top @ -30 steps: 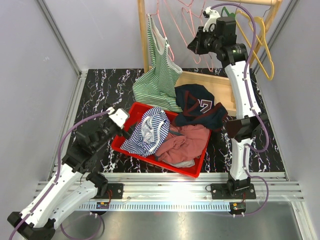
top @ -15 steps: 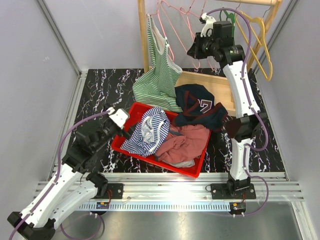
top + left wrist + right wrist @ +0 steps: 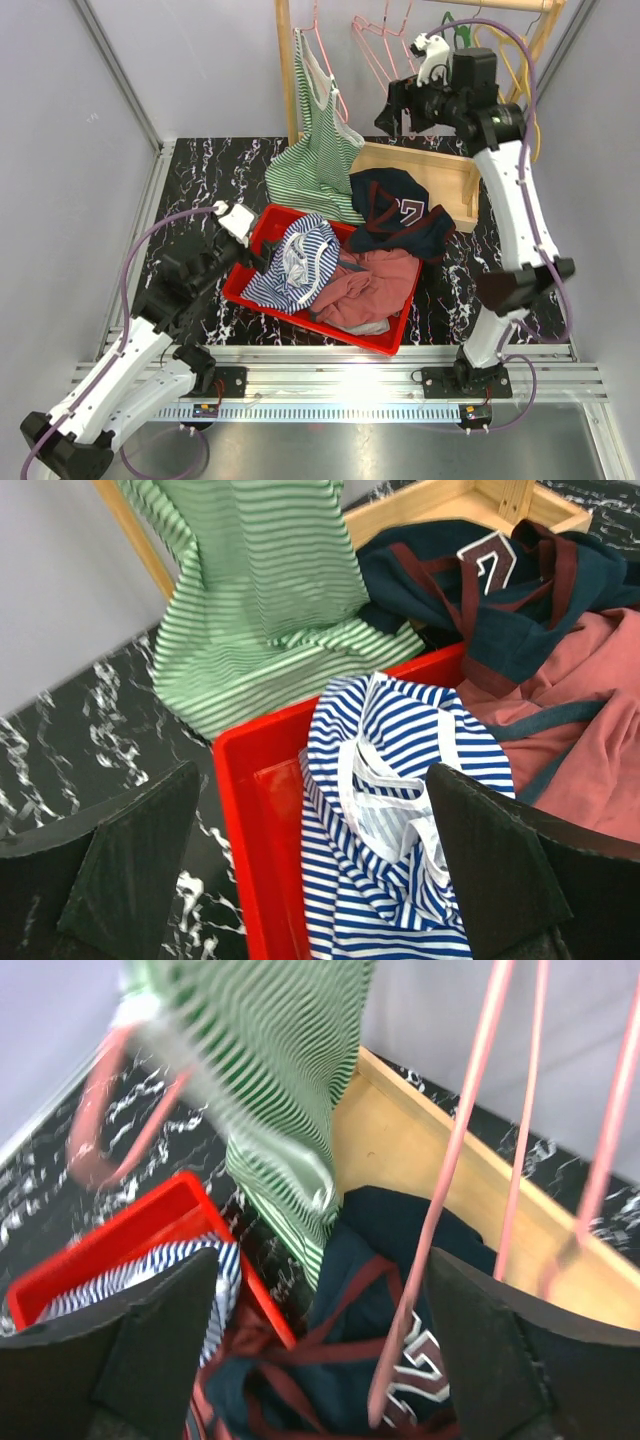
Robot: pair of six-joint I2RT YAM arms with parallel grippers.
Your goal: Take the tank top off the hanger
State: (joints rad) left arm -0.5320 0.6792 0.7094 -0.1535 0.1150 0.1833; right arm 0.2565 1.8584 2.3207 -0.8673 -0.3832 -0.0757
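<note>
The left fingers [image 3: 140, 860] are spread apart and nothing is held. Directly ahead, between them, a blue-striped shirt [image 3: 400, 780] is heaped in a red tray [image 3: 235, 790]. Past the tray, ahead and toward the finger seen on the left, the green-striped tank top [image 3: 260, 590] is found. Its hem is pooled on the desk [image 3: 60, 730] against the tray's far rim and is touched by a navy shirt [image 3: 430, 580]. If a low grab were made from here, either shirt could be pinched along with the hem.

Farther off, the right fingers [image 3: 160, 1340] are likewise parted and empty, raised beside the wooden rack [image 3: 284, 60]. Ahead of the finger seen on the left, the tank top is hung on a pink hanger [image 3: 95, 1170], blurred in that view. Empty hangers [image 3: 453, 1160] are dangled just ahead of the other finger and could be snagged in a sideways reach. Should the tank top only be tugged downward, the straps may be left hooked and the hanger dragged off the rack
</note>
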